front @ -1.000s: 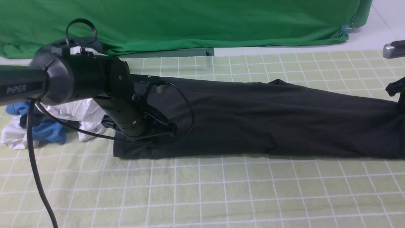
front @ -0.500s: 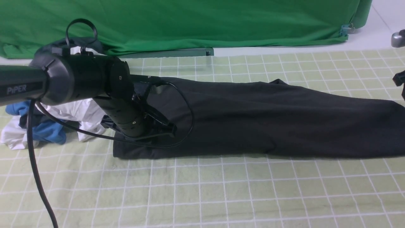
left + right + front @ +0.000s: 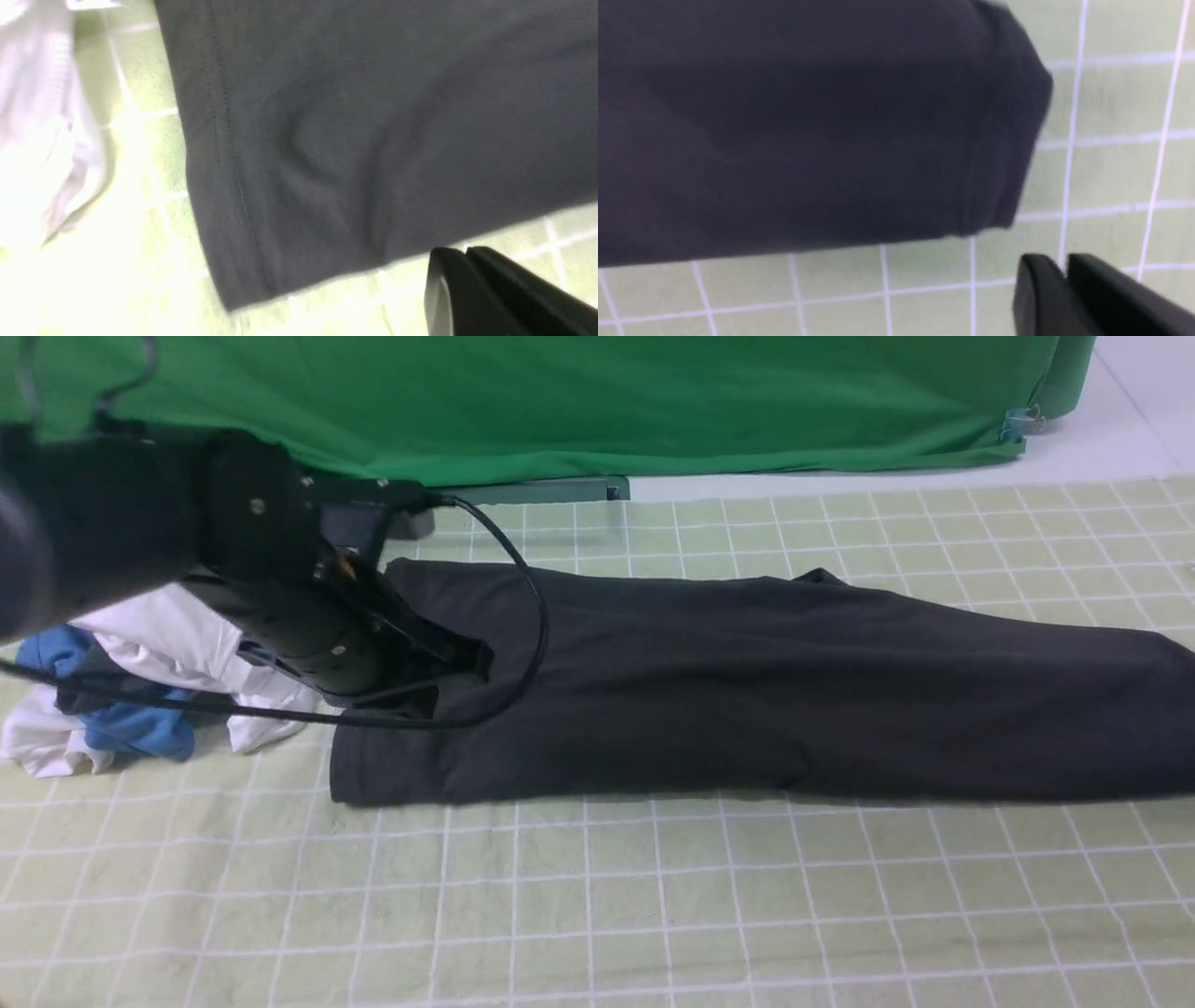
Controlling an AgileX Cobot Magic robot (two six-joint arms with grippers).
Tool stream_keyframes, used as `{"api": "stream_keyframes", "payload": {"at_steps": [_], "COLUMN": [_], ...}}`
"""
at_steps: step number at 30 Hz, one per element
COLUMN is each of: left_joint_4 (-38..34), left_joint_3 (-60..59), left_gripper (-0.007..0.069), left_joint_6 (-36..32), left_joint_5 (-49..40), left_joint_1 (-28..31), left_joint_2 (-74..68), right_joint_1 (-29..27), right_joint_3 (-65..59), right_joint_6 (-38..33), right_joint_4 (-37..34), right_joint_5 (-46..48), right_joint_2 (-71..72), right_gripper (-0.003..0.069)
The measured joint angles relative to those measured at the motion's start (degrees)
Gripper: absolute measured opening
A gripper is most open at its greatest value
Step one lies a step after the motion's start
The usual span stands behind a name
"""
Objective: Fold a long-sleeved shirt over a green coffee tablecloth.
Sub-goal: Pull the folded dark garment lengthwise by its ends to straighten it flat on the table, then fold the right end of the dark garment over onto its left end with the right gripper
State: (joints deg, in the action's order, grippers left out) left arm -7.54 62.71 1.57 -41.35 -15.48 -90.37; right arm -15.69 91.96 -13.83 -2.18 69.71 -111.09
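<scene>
The black long-sleeved shirt [image 3: 766, 691] lies folded into a long strip across the pale green gridded tablecloth [image 3: 653, 896]; its chest print is hidden. My left gripper [image 3: 467, 665] hovers over the strip's left end. In the left wrist view the left gripper [image 3: 465, 249] is shut and empty, beside the stitched hem corner of the shirt [image 3: 350, 116]. In the right wrist view the right gripper [image 3: 1064, 261] is shut with nothing in it, over bare tablecloth [image 3: 1111, 168] just off the shirt's other end [image 3: 808, 121]. The front view does not show the right arm.
A pile of white garment [image 3: 168, 635] and blue garment [image 3: 140, 733] lies at the left, just off the shirt's left end; the white garment [image 3: 42, 140] also shows in the left wrist view. Plain bright green fabric [image 3: 607, 401] hangs along the back edge. The left arm's cable [image 3: 532, 616] loops over the shirt.
The left arm has lifted and hovers over the shirt's left end. The right arm has pulled out of the front view. The shirt has not moved.
</scene>
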Motion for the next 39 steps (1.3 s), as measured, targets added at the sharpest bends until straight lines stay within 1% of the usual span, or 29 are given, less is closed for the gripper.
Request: {"api": "stream_keyframes", "payload": {"at_steps": [2,4,6,7,8,10,15,21,23,24,25,26,27,28,29,30,32,36,39], "left_joint_4": [-0.1,-0.73,-1.92,-2.21,-2.52,-2.76,-2.99,-3.38,-4.04,-4.37,-4.64,-4.73,-4.78,-4.78,-4.9,-4.9,-4.9,-4.9,-4.9], "left_joint_3": [-3.07,-6.48,-10.44,-12.37,-14.21,-15.91,-22.29,-22.86,-22.91,-22.91,-22.91,-22.91,-22.91,-22.91,-22.91,-22.91,-22.91,-22.91,-22.91], "left_gripper": [0.0014,0.0014,0.0014,0.0014,0.0014,0.0014,0.0014,0.0014,0.0014,0.0014,0.0014,0.0014,0.0014,0.0014,0.0014,0.0014,0.0014,0.0014,0.0014], "left_joint_6": [0.18,0.31,0.37,0.4,0.48,0.6,1.15,1.93,2.07,2.13,2.13,2.13,2.16,2.24,2.29,2.29,2.29,2.29,2.29], "left_joint_5": [0.88,2.04,3.47,3.95,4.56,4.9,5.3,4.83,4.66,4.62,4.62,4.62,4.62,4.62,4.62,4.62,4.62,4.48,3.54], "left_joint_1": [0.0,0.0,0.0,0.0,0.0,0.0,0.0,0.0,0.0,0.0,0.0,0.0,0.0,0.0,0.0,0.0,0.0,0.0,0.0], "left_joint_2": [4.02,8.21,12.02,13.42,15.29,16.7,21.88,22.74,22.74,22.74,22.74,22.74,22.74,22.74,22.76,22.81,22.81,22.81,22.81], "right_joint_1": [-0.97,-1.26,-1.39,-1.39,-1.39,-1.39,-1.39,-1.39,-1.39,-1.39,-1.39,-1.39,-1.39,-1.33,-1.33,-1.33,-1.33,-1.7,-2.86], "right_joint_3": [-0.12,-0.12,-0.12,-0.14,-0.14,-0.14,-0.14,-0.22,-0.22,-0.22,-0.22,-0.22,-0.22,-0.22,-0.22,-0.22,-0.22,1.13,2.08], "right_joint_6": [0.0,0.0,0.0,0.0,0.0,0.0,0.0,-0.01,-0.36,-0.61,-1.07,-1.51,-1.8,-1.8,-1.95,-2.09,-2.56,-2.89,-1.6], "right_joint_4": [-0.39,-0.58,-0.84,-0.97,-1.27,-1.52,-3.01,-4.99,-6.04,-6.25,-6.6,-6.98,-7.28,-7.31,-7.37,-7.43,-7.43,-7.43,-6.02], "right_joint_5": [-0.3,-1.78,-3.81,-5.14,-6.43,-7.79,-10.46,-10.65,-10.76,-10.76,-10.76,-10.76,-10.76,-10.76,-10.76,-10.76,-10.65,-8.76,-6.6], "right_joint_2": [-0.72,-1.53,-2.33,-2.8,-3.37,-4.1,-8.27,-12.0,-12.55,-12.55,-12.55,-12.55,-12.55,-12.55,-12.55,-12.55,-12.55,-12.55,-11.35], "right_gripper": [0.0281,0.0433,0.054,0.0578,0.0599,0.0608,0.058,0.0571,0.0522,0.0479,0.0421,0.0348,0.0249,0.0232,0.0124,0.0077,0.005,0.0048,0.0048]}}
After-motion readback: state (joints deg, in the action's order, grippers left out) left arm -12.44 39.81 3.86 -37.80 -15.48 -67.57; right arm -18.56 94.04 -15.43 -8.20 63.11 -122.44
